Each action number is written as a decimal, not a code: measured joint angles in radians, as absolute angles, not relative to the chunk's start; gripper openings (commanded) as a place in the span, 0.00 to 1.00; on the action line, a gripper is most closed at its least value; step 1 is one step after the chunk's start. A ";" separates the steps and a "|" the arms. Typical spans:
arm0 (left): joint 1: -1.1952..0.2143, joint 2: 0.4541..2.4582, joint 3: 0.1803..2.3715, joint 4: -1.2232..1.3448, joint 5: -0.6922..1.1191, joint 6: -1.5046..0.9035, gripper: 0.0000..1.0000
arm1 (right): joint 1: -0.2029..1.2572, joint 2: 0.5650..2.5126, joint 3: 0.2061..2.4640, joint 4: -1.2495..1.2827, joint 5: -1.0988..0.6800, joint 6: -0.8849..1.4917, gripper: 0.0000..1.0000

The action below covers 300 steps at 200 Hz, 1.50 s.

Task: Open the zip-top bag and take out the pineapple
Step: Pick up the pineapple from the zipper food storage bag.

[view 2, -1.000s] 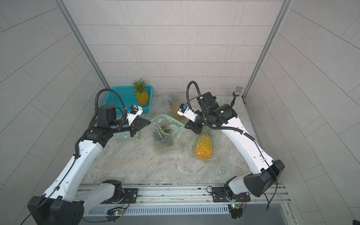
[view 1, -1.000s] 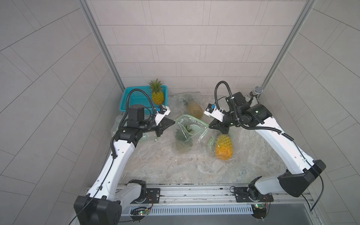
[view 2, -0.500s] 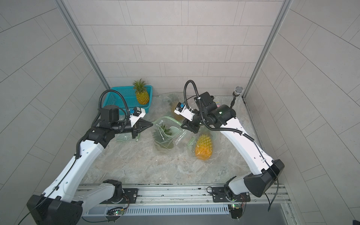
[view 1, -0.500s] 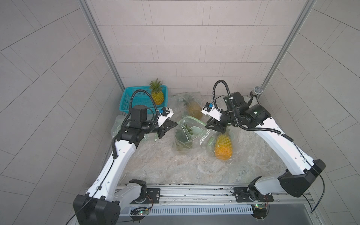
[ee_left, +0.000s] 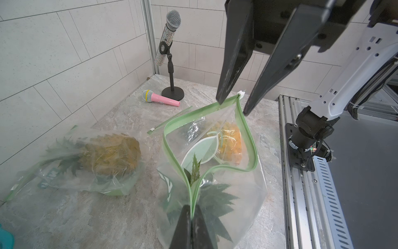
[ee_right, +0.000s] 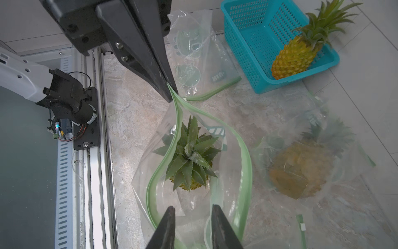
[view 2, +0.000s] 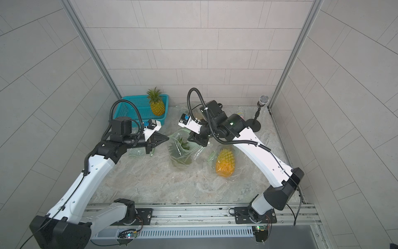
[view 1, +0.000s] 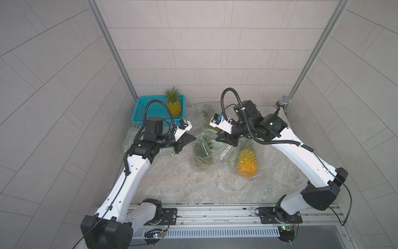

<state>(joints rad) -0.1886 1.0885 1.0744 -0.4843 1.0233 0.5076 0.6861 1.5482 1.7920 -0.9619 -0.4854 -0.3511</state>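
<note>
Now, your left gripper (ee_left: 191,217) is pinched tight on the green top edge of the zip-top bag (ee_right: 228,179), which stands near the teal basket (ee_right: 247,32) with its mouth gaping. The pineapple (ee_right: 189,155) sits upright inside. Your right gripper (ee_right: 193,207) is partly spread, its jaws over the bag's open mouth, not clamped on it.

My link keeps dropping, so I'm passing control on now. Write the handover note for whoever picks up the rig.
Grippers: left gripper shut on one end of the green zip rim of the clear plastic zip-top bag; right gripper open, fingers over the bag's open mouth, gripping nothing.
The bag stands mid-table, mouth gaping, with the yellow green-crowned pineapple inside, crown up.
Done: zip opened.
To do: take the pineapple out.
</note>
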 measured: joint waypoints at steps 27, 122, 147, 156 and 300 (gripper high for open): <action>-0.189 1.089 1.074 -0.485 1.022 0.514 0.00 | 0.701 1.607 1.794 -0.940 -0.487 -0.334 0.28; -0.183 1.089 1.075 -0.525 1.023 0.550 0.00 | 0.707 1.712 1.794 -0.891 -0.488 -0.284 0.30; -0.179 1.089 1.075 -0.529 1.024 0.551 0.00 | 0.709 1.724 1.798 -0.894 -0.517 -0.289 0.39; -0.179 1.089 1.075 -0.529 1.024 0.551 0.00 | 0.712 1.729 1.801 -0.896 -0.530 -0.288 0.42; -0.174 1.089 1.075 -0.529 1.023 0.551 0.00 | 0.757 1.814 1.808 -0.864 -0.562 -0.260 0.56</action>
